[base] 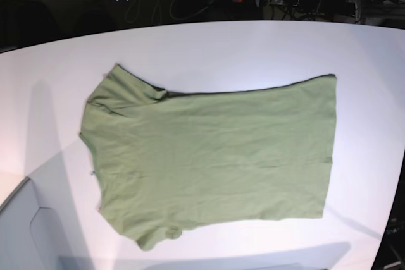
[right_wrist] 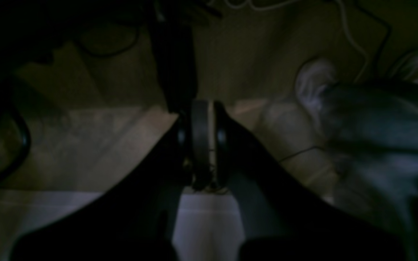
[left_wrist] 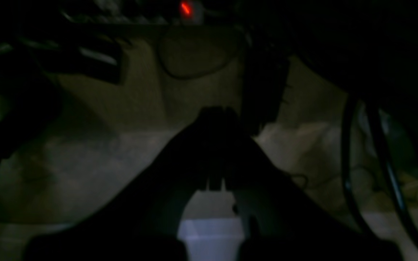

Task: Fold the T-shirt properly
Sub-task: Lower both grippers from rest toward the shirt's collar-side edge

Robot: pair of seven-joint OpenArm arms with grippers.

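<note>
White table [base: 209, 42] — T-shirt [base: 209, 156] flat, lengthwise left-right, collar end left.

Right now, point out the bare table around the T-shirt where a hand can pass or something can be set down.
The white table is bare in a wide band between the olive-green T-shirt and the table's far edge, and on the base view's left beside the sleeves. A narrower strip runs past the hem on the right and along the near edge. The shirt fills the middle.
</note>
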